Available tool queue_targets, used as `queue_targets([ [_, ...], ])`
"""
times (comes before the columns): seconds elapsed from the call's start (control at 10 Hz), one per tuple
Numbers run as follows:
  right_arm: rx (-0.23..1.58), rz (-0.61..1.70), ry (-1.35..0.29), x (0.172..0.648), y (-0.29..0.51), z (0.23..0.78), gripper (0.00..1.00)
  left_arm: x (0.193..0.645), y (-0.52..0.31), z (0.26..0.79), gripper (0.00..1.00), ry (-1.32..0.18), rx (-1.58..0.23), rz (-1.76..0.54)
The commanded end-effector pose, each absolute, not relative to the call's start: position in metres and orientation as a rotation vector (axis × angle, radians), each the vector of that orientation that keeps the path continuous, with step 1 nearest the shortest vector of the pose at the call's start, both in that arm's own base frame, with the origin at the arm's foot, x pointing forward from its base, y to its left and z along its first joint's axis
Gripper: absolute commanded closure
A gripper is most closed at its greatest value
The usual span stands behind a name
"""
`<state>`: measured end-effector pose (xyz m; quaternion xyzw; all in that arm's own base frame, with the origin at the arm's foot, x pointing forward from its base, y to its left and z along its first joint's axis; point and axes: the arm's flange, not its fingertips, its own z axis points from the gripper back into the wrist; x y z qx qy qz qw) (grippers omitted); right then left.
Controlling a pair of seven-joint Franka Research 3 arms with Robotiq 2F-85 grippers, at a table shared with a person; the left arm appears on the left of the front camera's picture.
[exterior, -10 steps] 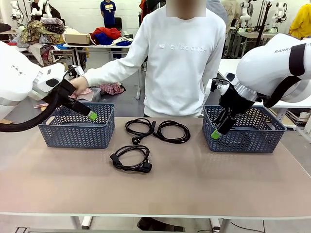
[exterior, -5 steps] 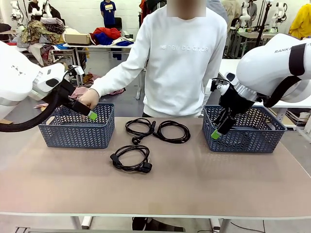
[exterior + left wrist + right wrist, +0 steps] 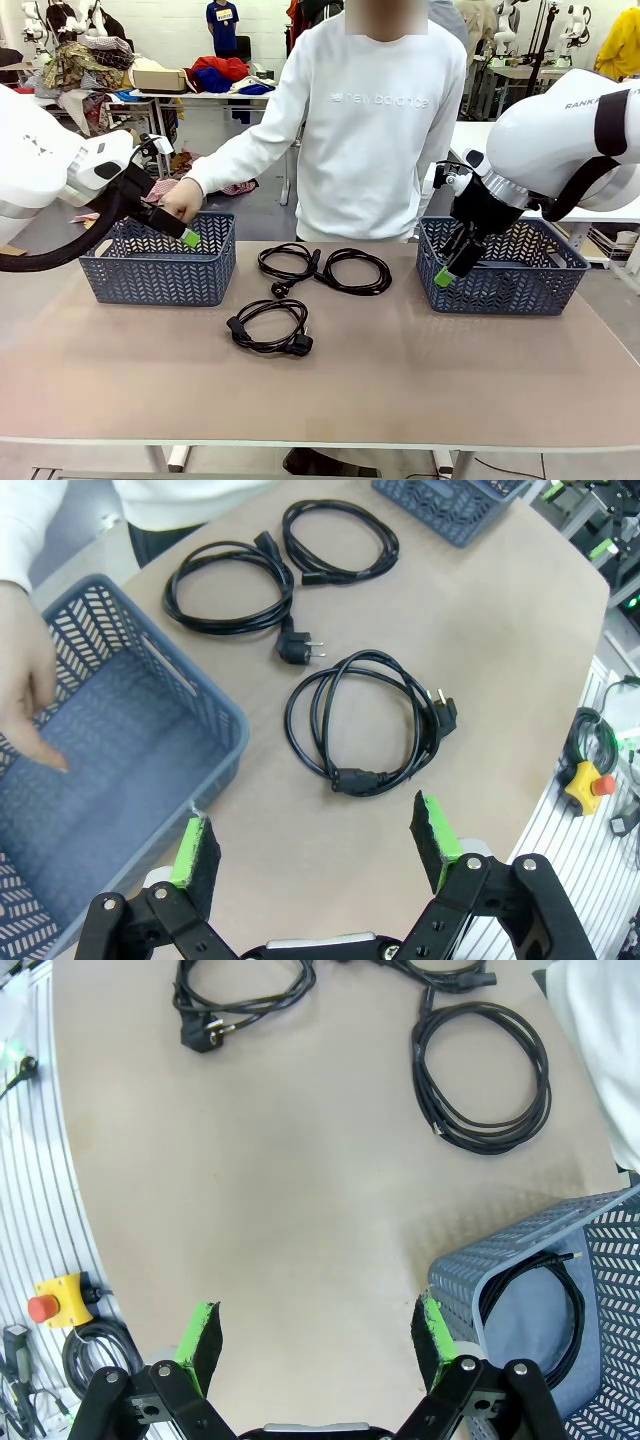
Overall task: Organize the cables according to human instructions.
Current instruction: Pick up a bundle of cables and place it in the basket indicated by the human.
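Our left pincer (image 3: 315, 840) hangs with its jaws spread and nothing between them, over the near corner of the left basket (image 3: 225, 770). The person's hand (image 3: 25, 690) points down into that basket, just to the pincer's side. If we swing or drop here, we risk striking it or catching the basket wall. Just ahead of the pincer lies the nearest cable (image 3: 352, 778), a loose coil on the table (image 3: 480, 630); pinching a single strand could let the loop unwind and trail. Farther ahead, two more cables (image 3: 296, 648) lie close together, seemingly touching, so lifting one may tow its neighbour. Our right pincer (image 3: 315, 1335) is spread and empty too, the right basket (image 3: 520, 1235) just beside it with a fourth cable (image 3: 579, 1310) inside; we could mistake which basket is meant.
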<state>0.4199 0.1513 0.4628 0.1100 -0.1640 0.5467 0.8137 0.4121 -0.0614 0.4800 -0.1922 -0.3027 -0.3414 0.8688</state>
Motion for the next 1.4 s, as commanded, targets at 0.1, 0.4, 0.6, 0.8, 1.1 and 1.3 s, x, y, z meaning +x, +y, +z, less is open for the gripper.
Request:
queue_targets([
  [0.1,0.23,1.153,-0.349,0.42,0.151,0.464,0.0,0.415,-0.071,0.482,0.0,-0.614,-0.384,-0.775],
  [0.4,0.23,1.153,-0.349,0.42,0.151,0.464,0.0,0.423,-0.109,0.49,0.0,-0.522,-0.327,-0.965],
  [0.6,0.23,1.153,-0.349,0.42,0.151,0.464,0.0,0.427,-0.138,0.49,0.0,-0.423,-0.286,-1.148],
  [0.8,0.23,1.153,-0.349,0.42,0.151,0.464,0.0,0.428,-0.167,0.485,0.0,-0.302,-0.238,-1.331],
  [1.1,0.23,1.153,-0.349,0.42,0.151,0.464,0.0,0.422,-0.192,0.467,0.0,-0.208,-0.195,-1.48],
  [1.3,0.23,1.153,-0.349,0.42,0.151,0.464,0.0,0.415,-0.194,0.461,0.0,-0.209,-0.172,-1.512],
])
